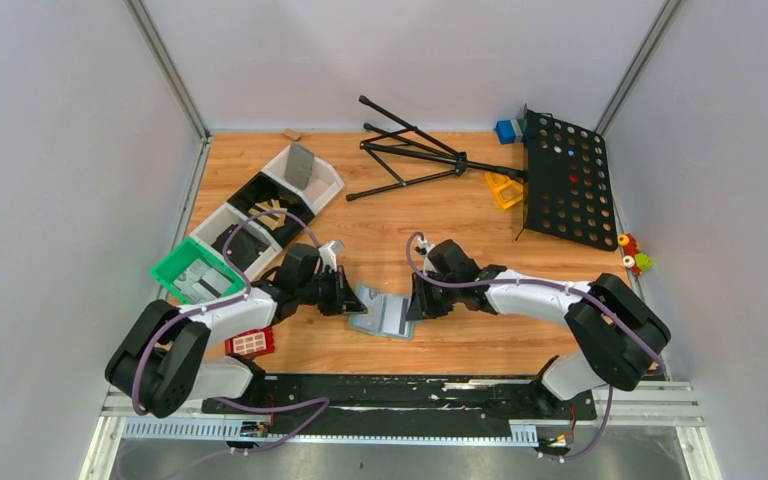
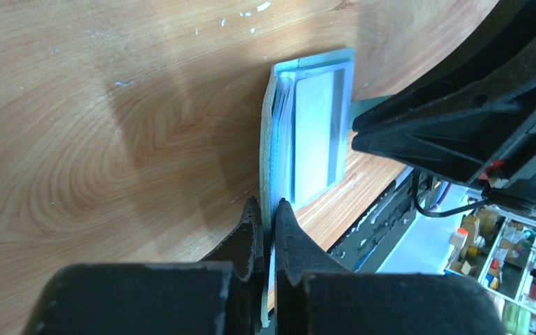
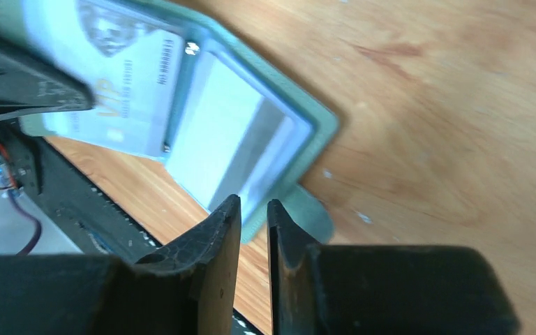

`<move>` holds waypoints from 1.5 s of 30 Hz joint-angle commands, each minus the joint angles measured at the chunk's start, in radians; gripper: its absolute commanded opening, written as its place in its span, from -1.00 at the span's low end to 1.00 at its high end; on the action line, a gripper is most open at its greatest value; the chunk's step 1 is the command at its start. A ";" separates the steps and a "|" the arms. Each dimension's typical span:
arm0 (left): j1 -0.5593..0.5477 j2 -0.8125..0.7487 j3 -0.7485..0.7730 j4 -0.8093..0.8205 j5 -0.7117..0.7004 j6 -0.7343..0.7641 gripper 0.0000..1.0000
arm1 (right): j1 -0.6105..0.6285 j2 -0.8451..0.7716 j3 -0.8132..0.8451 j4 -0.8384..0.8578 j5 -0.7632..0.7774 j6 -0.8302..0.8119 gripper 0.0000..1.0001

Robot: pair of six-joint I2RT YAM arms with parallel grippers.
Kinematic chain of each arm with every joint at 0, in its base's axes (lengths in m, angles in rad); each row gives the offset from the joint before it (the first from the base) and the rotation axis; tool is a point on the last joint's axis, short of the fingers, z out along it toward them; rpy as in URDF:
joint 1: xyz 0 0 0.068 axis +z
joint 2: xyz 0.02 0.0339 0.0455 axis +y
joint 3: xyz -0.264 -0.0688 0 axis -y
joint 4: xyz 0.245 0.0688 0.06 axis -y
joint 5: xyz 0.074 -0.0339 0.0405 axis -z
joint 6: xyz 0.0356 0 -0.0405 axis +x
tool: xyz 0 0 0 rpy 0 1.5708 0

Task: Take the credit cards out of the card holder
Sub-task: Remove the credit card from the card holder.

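Note:
The grey-blue card holder [image 1: 385,312] lies open on the wood between my two grippers. My left gripper [image 1: 353,296] is shut on its left cover, which stands edge-on between the jaws in the left wrist view [image 2: 272,213]. A whitish credit card [image 2: 314,129] with a grey stripe sits in a sleeve. In the right wrist view a printed card [image 3: 112,77] and the striped card [image 3: 230,139] sit in the pockets of the holder [image 3: 321,132]. My right gripper [image 1: 417,300] [image 3: 253,209] is at the holder's right edge, its jaws a narrow gap apart with nothing clamped between them.
A green tray [image 1: 197,272] and white bins [image 1: 270,205] stand at the left. A red block with white squares [image 1: 251,343] lies near the left arm's base. A black tripod [image 1: 410,155], a black perforated panel [image 1: 567,180] and small toys [image 1: 635,255] are at the back right.

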 commanded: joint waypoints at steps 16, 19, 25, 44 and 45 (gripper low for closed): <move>-0.005 -0.261 -0.052 0.278 0.132 -0.231 -1.00 | -0.213 -0.448 -0.082 -0.078 -0.110 -0.050 1.00; -0.005 -0.308 -0.064 0.318 0.124 -0.280 -1.00 | -0.269 -0.494 -0.125 -0.008 -0.225 -0.005 1.00; -0.005 -0.355 -0.079 0.409 0.135 -0.372 -1.00 | -0.298 -0.557 -0.211 0.193 -0.343 0.114 1.00; -0.003 -0.426 0.114 -0.242 -0.143 -0.047 0.08 | -0.301 -0.511 -0.214 0.376 -0.489 0.223 -1.00; -0.003 -0.440 0.167 -0.380 -0.252 0.017 0.18 | -0.302 -0.506 -0.212 0.369 -0.485 0.219 -1.00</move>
